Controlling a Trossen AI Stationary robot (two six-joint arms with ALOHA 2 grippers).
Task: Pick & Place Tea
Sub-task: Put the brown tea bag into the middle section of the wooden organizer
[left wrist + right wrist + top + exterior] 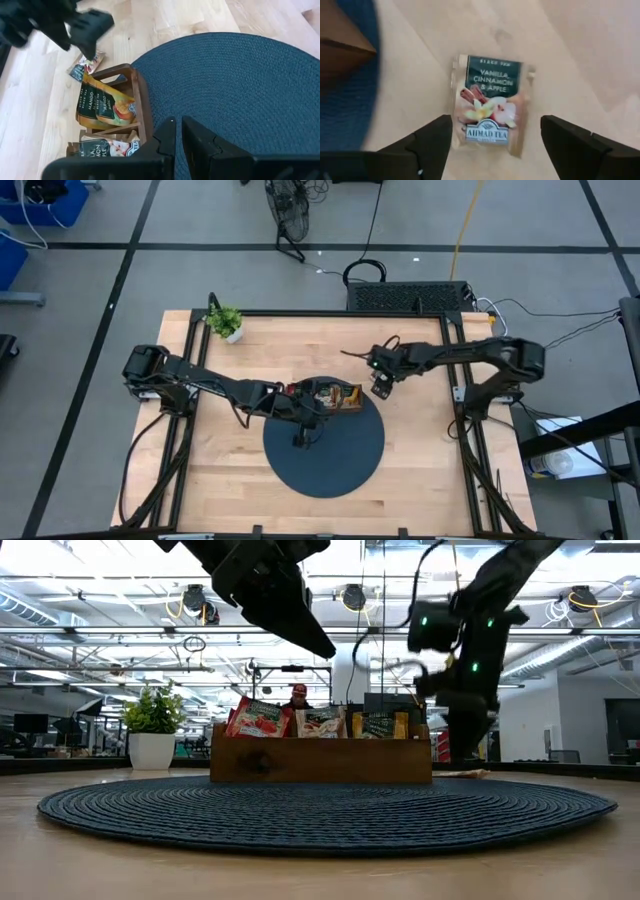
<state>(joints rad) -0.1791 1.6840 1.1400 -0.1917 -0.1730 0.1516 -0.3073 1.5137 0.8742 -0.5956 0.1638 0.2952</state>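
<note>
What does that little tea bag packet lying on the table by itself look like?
The tea packet is a small flat square sachet, dark green on top and beige below, printed with "Vanilla, Cinnamon & Apple" and a fruit picture. It lies flat on the bare wooden table, just off the blue mat. The open right gripper hangs above, not touching it.

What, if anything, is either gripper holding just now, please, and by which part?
Nothing is held. The right gripper stands open above a tea sachet lying flat on the table; the left gripper is shut on nothing.
</note>
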